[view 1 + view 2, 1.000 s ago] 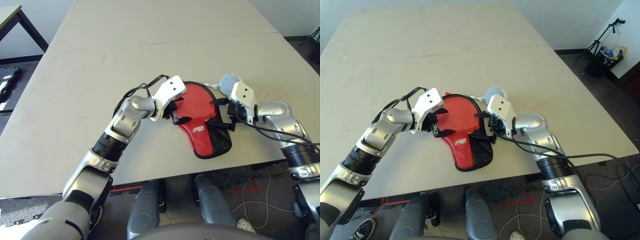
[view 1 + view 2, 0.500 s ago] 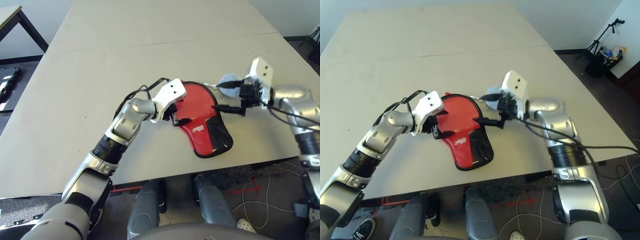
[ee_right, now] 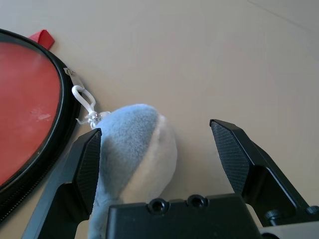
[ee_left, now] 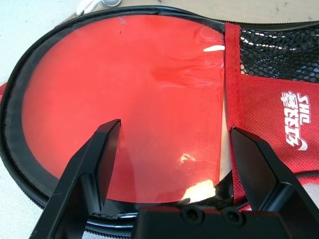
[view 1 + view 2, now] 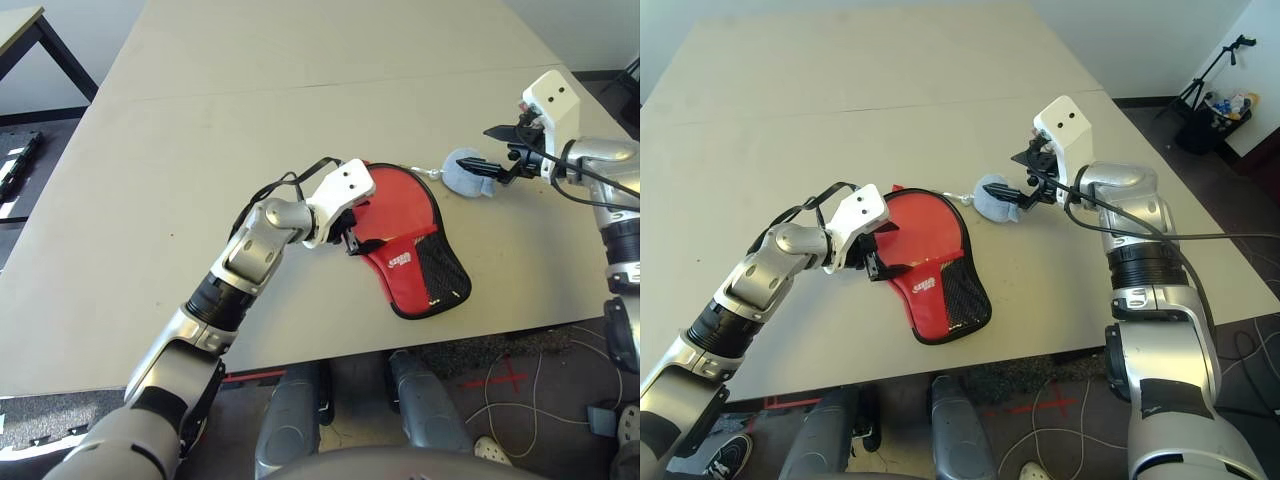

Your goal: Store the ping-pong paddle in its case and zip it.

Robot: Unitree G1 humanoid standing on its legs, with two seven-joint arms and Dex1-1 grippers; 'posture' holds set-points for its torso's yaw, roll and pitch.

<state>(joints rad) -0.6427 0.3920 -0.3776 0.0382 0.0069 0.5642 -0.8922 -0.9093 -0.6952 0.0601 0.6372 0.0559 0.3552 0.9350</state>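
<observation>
We see the flat, paddle-shaped red and black fabric case (image 5: pixel 410 240) with black edging lying on the pale beige table (image 5: pixel 300 90), near its front edge and a little right of centre. Its round end points toward 11 o'clock and its narrow mesh-panelled end, with the small white logo, toward 5 o'clock. In the left wrist view the round red rubber face of the ping-pong paddle (image 4: pixel 124 99) lies inside the case, ringed by the black zip edging, with the case's red fabric and mesh panel over part of it; we cannot see its handle.

Our left gripper (image 5: pixel 352 232) sits at the 9 o'clock side of the case's round end, its two black fingers (image 4: pixel 87 164) spread wide above the red face and gripping nothing.

A pale grey-white stuffed lump (image 5: pixel 466 172) lies on the table at 2 o'clock from the case, joined to the case's edge by a small white clip (image 3: pixel 84 102). Our right gripper (image 5: pixel 505 155) is raised just at 3 o'clock of the lump, pointing back toward it, its fingers (image 3: pixel 234 154) splayed wide and empty.
</observation>
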